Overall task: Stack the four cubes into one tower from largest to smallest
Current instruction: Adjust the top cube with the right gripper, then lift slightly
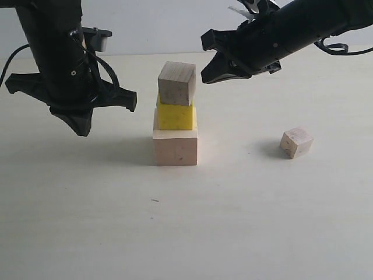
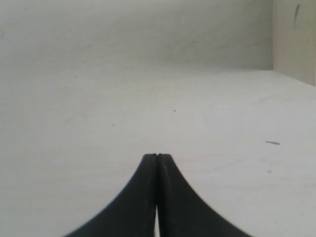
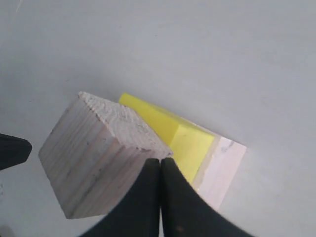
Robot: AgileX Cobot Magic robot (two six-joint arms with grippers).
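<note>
- A large pale wood cube sits on the pale table near the middle of the exterior view, forming the base of the tower.
- A mid-sized bright yellow cube rests directly on it, roughly centred. The right wrist view shows a strip of the base's top beyond the yellow edge.
- A small pale wood cube stands on the yellow one as the third level. It is turned somewhat off square to the two below but looks fully supported.
- Three of the four levels are therefore built, and the order looks right as far as size can be judged.
- The last piece, a loose small pale wood cube, lies on the table well to the right of the tower. It is turned at an angle, touches nothing else, and looks like the smallest of the four.
- The right gripper hovers just beside the tower's top, on its right and a little above. Its fingers are pressed together and hold nothing.
- The left gripper hangs apart on the tower's left, pointing down at bare table, its fingers likewise pressed together and empty.
- One step is left: fetching the loose cube and setting it on top.
- The right gripper is the nearer one and would first have to spread.
- The twisted third cube offers a small landing face, so the placement probably calls for care.
</note>
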